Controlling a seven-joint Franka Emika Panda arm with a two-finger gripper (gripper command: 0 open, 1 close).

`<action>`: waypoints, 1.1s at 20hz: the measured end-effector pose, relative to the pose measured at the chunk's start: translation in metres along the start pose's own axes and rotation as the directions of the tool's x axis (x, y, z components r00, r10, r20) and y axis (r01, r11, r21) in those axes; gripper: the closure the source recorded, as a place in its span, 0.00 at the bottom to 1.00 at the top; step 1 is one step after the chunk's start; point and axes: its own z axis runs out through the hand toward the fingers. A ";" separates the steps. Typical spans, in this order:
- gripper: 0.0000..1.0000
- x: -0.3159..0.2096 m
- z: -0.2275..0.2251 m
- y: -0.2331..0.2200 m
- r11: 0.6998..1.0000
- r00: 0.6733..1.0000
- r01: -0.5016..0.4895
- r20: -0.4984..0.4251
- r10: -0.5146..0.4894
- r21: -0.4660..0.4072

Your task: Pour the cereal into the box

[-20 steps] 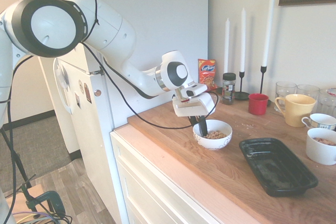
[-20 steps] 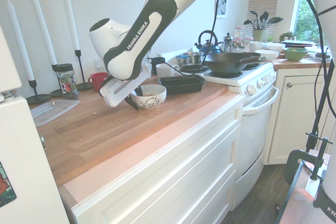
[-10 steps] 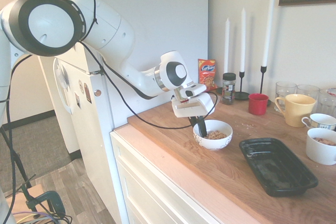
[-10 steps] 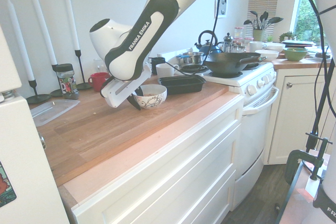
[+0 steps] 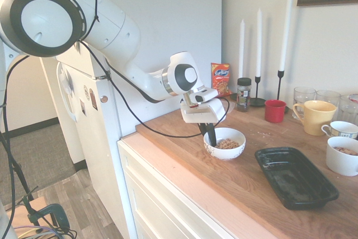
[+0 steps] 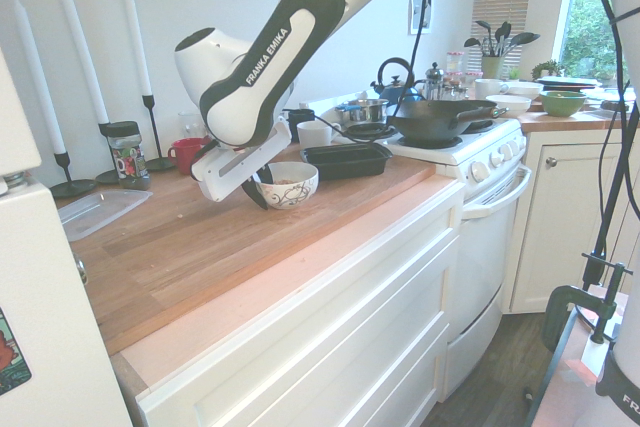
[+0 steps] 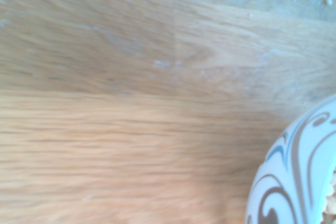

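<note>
The gripper (image 6: 258,190) is closed on the near-left rim of a white patterned bowl (image 6: 288,184) on the wooden counter (image 6: 200,247). A black tray (image 6: 346,160) lies right of it.

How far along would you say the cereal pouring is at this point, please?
Done: the gripper has its jaws shut on the rim of the white bowl, which holds the cereal. In hand: the bowl looks barely raised, still level. Left: carrying it to the black box, which looks empty, and tipping.
</note>
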 end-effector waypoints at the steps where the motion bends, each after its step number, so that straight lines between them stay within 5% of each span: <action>1: 1.00 0.000 -0.009 0.000 1.000 1.000 -0.005 0.017 0.004 0.022; 12: 1.00 0.035 -0.081 0.022 0.982 0.995 -0.034 0.099 0.016 0.184; 22: 1.00 0.151 -0.100 0.061 0.945 0.969 -0.154 0.232 0.087 0.287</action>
